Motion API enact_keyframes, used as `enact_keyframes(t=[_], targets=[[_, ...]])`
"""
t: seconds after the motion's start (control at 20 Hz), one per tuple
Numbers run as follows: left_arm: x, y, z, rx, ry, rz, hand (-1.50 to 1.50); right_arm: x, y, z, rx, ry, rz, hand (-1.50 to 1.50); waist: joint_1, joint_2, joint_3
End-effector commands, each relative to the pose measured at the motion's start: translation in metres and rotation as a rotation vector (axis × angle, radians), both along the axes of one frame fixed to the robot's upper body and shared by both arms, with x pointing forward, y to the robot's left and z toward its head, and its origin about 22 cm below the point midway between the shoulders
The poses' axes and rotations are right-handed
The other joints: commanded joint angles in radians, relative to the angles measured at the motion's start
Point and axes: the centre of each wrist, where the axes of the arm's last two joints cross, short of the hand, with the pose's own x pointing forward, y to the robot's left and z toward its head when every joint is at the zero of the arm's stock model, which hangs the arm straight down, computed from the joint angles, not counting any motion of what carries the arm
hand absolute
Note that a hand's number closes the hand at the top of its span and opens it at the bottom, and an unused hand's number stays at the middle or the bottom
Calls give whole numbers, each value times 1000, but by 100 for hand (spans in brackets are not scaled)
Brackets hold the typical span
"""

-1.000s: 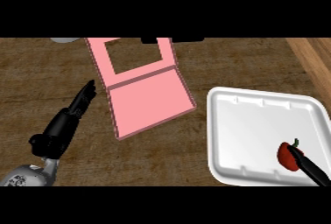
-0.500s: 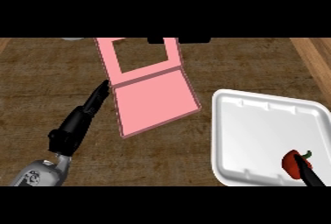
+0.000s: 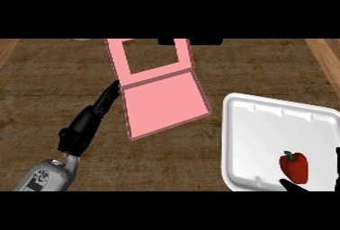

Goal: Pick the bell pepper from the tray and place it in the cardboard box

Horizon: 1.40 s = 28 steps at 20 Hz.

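Head view: brown wooden counter (image 3: 60, 81); white tray (image 3: 266, 134); pink box (image 3: 163, 101).

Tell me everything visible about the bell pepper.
The bell pepper is red and glossy, with a short green stem at its top. It lies in the lower right part of the white tray, whole and intact. The black fingers of the right hand show just below it at the view's lower edge; whether they touch it cannot be told.
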Motion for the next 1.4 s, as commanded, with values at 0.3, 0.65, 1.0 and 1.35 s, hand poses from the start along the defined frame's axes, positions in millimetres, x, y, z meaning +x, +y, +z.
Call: enact_keyframes(t=[0.3, 0.65, 1.0, 1.35], targets=[[18, -13, 7, -14, 10, -31, 0, 42, 69, 45, -4, 65, -104, -150, 14, 0, 10], [-5, -4, -9, -2, 30, -29, 0, 42, 37, 3, 27, 160, -138, -150, 11, -2, 11], [17, -20, 3, -17, 6, -17, 0, 42, 42, 11, -9, 129, -98, -150, 4, -3, 11], [-3, -16, 1, -27, 22, -22, 0, 55, 35, 14, -6, 152, -119, -150, 8, -3, 11]])
